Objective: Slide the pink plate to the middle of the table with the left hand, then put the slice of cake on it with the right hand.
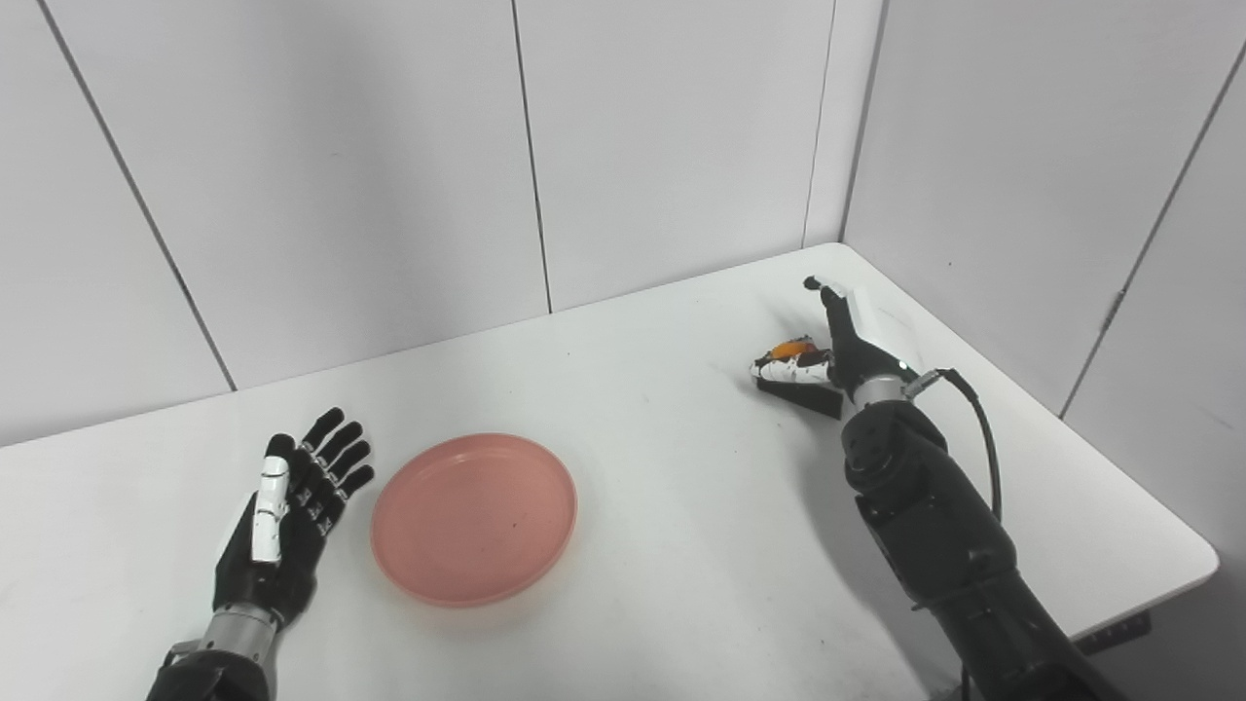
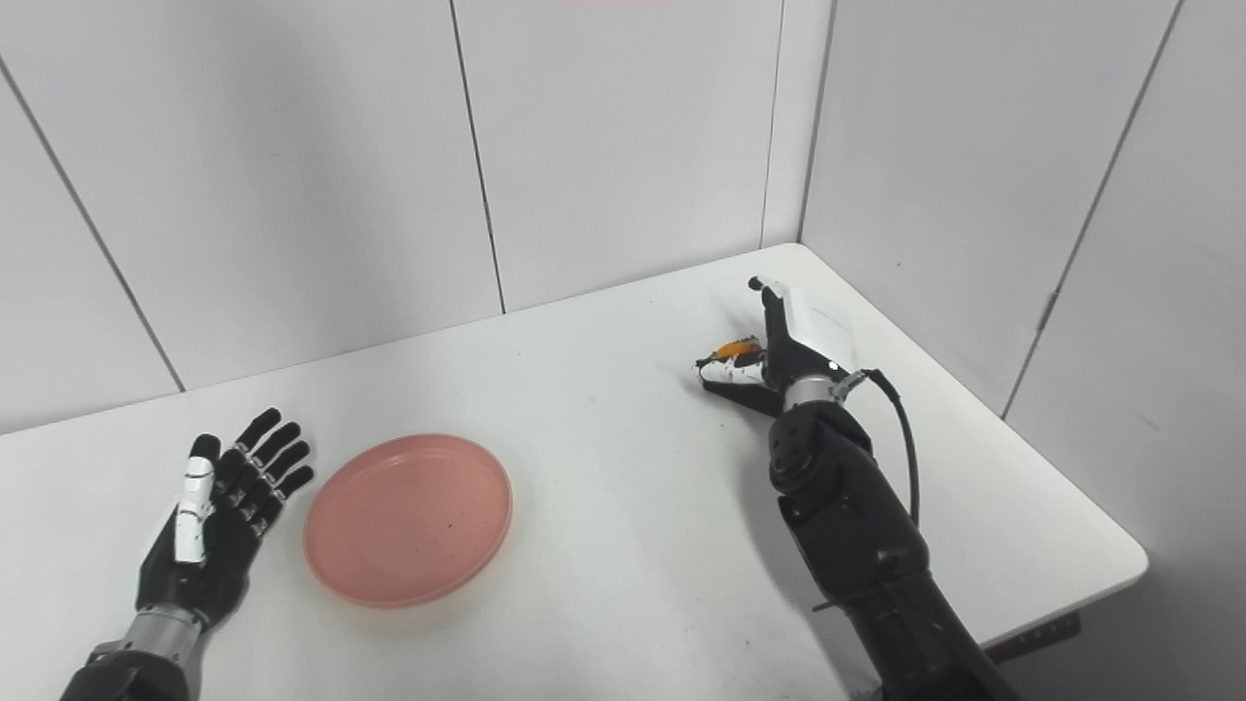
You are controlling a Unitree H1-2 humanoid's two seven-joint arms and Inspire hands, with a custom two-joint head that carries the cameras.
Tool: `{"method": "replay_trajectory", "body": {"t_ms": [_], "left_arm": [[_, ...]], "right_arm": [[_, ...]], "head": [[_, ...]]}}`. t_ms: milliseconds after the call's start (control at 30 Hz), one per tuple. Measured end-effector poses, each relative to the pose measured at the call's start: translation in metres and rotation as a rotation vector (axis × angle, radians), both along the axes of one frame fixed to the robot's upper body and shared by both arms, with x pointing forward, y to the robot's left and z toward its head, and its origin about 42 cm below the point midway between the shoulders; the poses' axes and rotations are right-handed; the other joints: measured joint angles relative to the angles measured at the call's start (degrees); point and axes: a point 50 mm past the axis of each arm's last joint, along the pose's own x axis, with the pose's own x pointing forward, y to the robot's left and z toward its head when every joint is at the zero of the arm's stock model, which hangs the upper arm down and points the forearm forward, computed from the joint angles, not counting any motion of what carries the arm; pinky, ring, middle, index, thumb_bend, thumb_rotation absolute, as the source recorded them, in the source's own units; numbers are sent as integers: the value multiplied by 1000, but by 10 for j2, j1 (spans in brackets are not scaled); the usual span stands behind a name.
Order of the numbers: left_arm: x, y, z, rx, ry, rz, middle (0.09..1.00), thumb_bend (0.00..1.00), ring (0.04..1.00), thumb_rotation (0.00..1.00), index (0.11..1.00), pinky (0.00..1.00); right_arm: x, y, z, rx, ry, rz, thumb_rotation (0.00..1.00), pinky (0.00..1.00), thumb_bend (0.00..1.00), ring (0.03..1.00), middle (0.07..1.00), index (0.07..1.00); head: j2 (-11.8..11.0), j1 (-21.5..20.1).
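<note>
The pink plate (image 1: 474,519) sits on the white surface (image 1: 662,467), near the front and a bit left. The left hand (image 1: 292,511) lies just beside it, fingers spread wide, holding nothing. Far right, the right hand (image 1: 832,341) is at the cake (image 1: 793,362); I cannot tell if it grips it.

Bright, even light; soft shadows

The left hand (image 1: 292,501) lies on its edge, thumb up, fingers spread. The right hand (image 1: 827,355) reaches far forward, fingers open.
</note>
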Motion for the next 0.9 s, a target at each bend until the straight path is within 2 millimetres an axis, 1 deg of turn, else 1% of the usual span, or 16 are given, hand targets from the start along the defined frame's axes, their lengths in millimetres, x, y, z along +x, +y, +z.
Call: {"method": "replay_trajectory", "body": {"t_ms": [67, 267, 433, 500, 633, 667, 700, 733, 800, 833, 900], "left_arm": [[0, 0, 0, 1, -4, -1, 902, 726, 911, 965, 879, 892], [-1, -1, 1, 3, -15, -12, 900, 724, 910, 965, 877, 892], [0, -1, 0, 4, -16, -15, 905, 730, 918, 962, 883, 906], [0, -1, -2, 5, -9, -15, 900, 724, 911, 957, 879, 896], [-1, -1, 0, 6, -19, -15, 897, 712, 910, 961, 875, 896], [-1, -1, 1, 7, -24, -15, 898, 710, 911, 957, 876, 898], [-2, -1, 2, 8, -30, -16, 897, 710, 911, 956, 875, 897], [-3, 0, 2, 8, -33, -16, 901, 704, 917, 963, 881, 903], [-4, 0, 1, 7, -31, -15, 904, 703, 920, 966, 885, 906], [-5, 0, 1, 8, -32, -15, 904, 703, 920, 964, 884, 904], [-5, 0, 1, 9, -33, -15, 900, 703, 915, 961, 880, 897]], "right_arm": [[0, 0, -3, -1, 11, 1, 286, 835, 782, 884, 880, 847], [3, 0, -9, 7, 36, 0, 265, 804, 780, 863, 865, 841], [3, 1, -15, 3, 51, -1, 274, 773, 772, 849, 857, 835], [4, 1, -19, -1, 60, -7, 264, 757, 768, 841, 850, 830], [5, 0, -23, -1, 55, -25, 226, 713, 750, 816, 827, 812], [5, -1, -24, 2, 54, -34, 208, 648, 731, 772, 813, 806], [5, -1, -25, 3, 45, -39, 207, 642, 729, 769, 812, 805], [5, -1, -25, 6, 36, -42, 162, 608, 716, 738, 795, 796], [6, -3, -25, 19, 12, -51, 118, 592, 702, 717, 779, 784], [6, -4, -26, 27, 0, -53, 61, 538, 674, 654, 717, 768], [6, -5, -27, 39, -21, -55, 23, 481, 653, 588, 657, 752]], "head": [[0, 0], [3, 1], [4, 7], [4, 8], [3, 10], [4, 11], [4, 11], [4, 11], [6, 12], [6, 14], [6, 15]]}}
